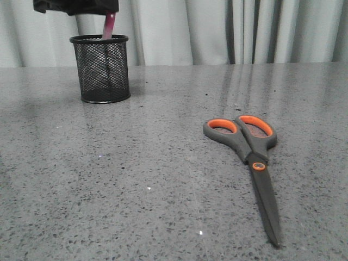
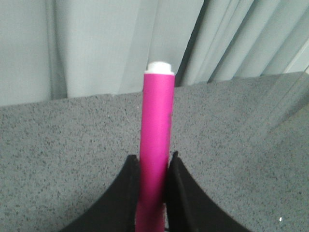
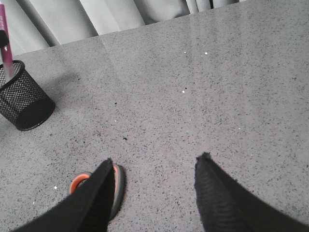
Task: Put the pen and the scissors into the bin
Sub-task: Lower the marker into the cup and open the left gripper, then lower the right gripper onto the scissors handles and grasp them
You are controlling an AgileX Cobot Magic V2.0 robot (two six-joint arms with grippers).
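The black mesh bin (image 1: 100, 68) stands at the far left of the table. My left gripper (image 1: 107, 11) is right above it, shut on the magenta pen (image 1: 109, 26), whose lower end dips inside the rim. In the left wrist view the pen (image 2: 157, 125) stands upright between the closed fingers, and the gripper (image 2: 153, 162) clamps it. The scissors (image 1: 247, 157) lie flat and closed at the right, handles away from me. My right gripper (image 3: 157, 162) is open and empty above the table, with an orange-lined scissors handle (image 3: 118, 186) partly hidden behind one finger. The bin (image 3: 24, 101) and pen (image 3: 5, 43) also show there.
The grey speckled table (image 1: 136, 179) stretches between the bin and the scissors. Pale curtains (image 1: 217, 30) hang behind the table's far edge.
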